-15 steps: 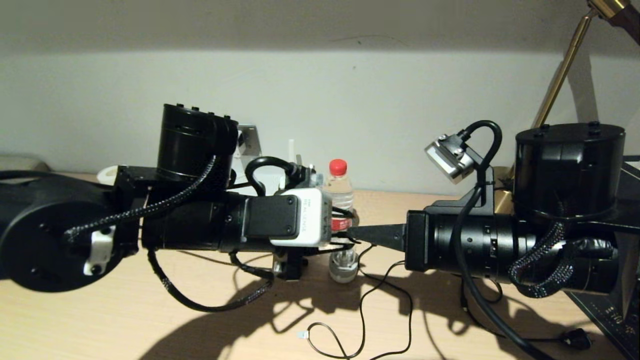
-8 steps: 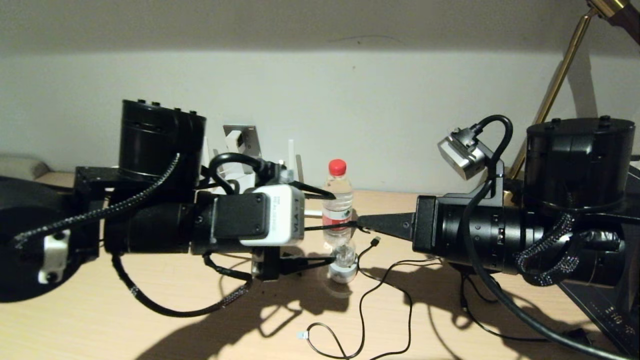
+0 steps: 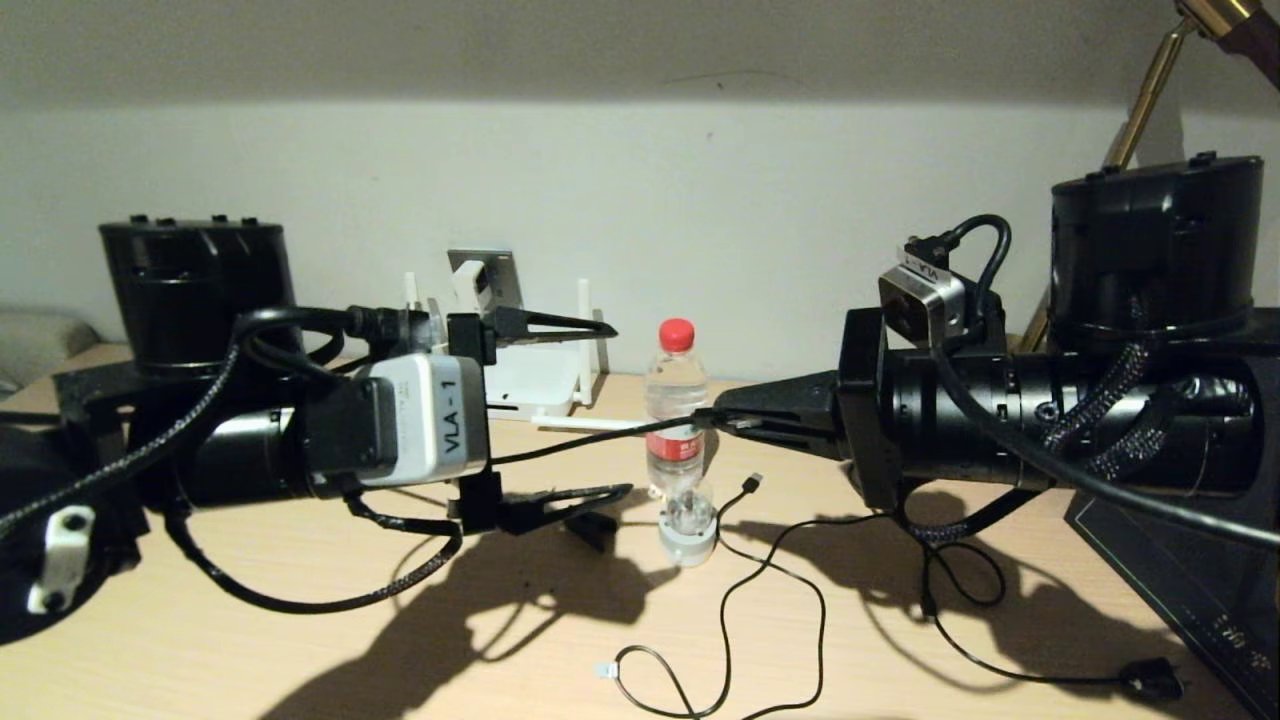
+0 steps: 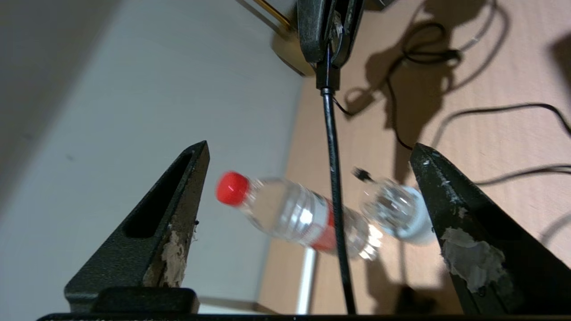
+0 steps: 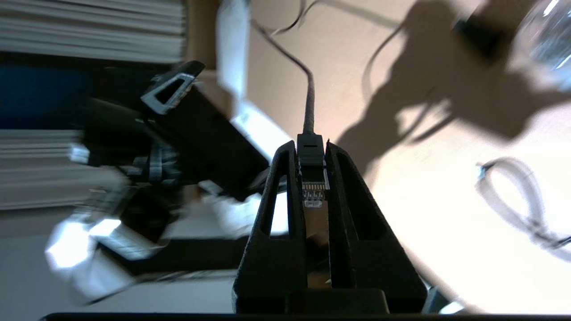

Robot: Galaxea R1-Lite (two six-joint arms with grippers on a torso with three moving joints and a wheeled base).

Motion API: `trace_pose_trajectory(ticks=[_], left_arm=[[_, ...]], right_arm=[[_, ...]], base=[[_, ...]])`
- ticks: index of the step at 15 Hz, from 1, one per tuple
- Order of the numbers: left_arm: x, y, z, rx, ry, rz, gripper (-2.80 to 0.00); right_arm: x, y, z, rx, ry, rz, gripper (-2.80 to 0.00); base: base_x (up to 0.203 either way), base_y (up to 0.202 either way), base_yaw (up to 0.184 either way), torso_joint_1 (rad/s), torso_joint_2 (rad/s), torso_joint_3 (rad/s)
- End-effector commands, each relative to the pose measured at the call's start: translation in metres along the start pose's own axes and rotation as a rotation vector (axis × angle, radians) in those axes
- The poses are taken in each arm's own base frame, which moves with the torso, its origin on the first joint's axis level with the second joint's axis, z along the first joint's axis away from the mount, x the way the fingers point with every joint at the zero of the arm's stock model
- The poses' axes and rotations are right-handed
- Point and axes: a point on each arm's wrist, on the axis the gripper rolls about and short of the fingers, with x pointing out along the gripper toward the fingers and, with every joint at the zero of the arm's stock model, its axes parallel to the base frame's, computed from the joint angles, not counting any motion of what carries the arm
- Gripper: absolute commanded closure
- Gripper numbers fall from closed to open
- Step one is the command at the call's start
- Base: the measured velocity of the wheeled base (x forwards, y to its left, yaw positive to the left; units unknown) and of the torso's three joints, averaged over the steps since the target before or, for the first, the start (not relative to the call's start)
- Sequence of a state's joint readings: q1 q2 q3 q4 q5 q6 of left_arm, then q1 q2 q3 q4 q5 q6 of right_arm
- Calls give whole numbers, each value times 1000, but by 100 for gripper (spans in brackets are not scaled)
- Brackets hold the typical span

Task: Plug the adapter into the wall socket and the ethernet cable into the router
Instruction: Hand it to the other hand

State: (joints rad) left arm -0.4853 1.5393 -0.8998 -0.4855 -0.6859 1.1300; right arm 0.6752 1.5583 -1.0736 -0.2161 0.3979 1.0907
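My right gripper [image 3: 712,418] is shut on the ethernet cable's clear connector [image 5: 312,187], held above the table in front of the bottle. The black ethernet cable [image 3: 580,438] stretches left from it, passing between the fingers of my open left gripper [image 3: 612,410], which touch nothing [image 4: 332,187]. Behind the left gripper the white router [image 3: 530,385] lies by the wall with its stick antennas up. The grey wall socket [image 3: 497,275] stands behind it, with a small white block that looks like the adapter [image 3: 468,284] against its face.
A red-capped water bottle [image 3: 676,395] and a small glass jar [image 3: 688,518] stand mid-table. A thin USB cable [image 3: 752,483], a loose clear connector [image 3: 603,670] and a black mains plug [image 3: 1150,682] lie in front. A brass lamp stem [image 3: 1140,100] and a dark board [image 3: 1180,590] are at right.
My left arm has drawn back to the left and away from the right gripper, its fingers now wide open. The right gripper has risen a little, still holding the connector.
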Motion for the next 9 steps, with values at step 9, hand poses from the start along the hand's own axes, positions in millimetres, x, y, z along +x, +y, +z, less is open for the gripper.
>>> trace_pose_trajectory(ticks=[9], left_arm=[[20,32,9,162,-175,110,-280]], right_arm=[[2,23,53,271,203,196,0]], base=[[0,0,0,0,0,0]])
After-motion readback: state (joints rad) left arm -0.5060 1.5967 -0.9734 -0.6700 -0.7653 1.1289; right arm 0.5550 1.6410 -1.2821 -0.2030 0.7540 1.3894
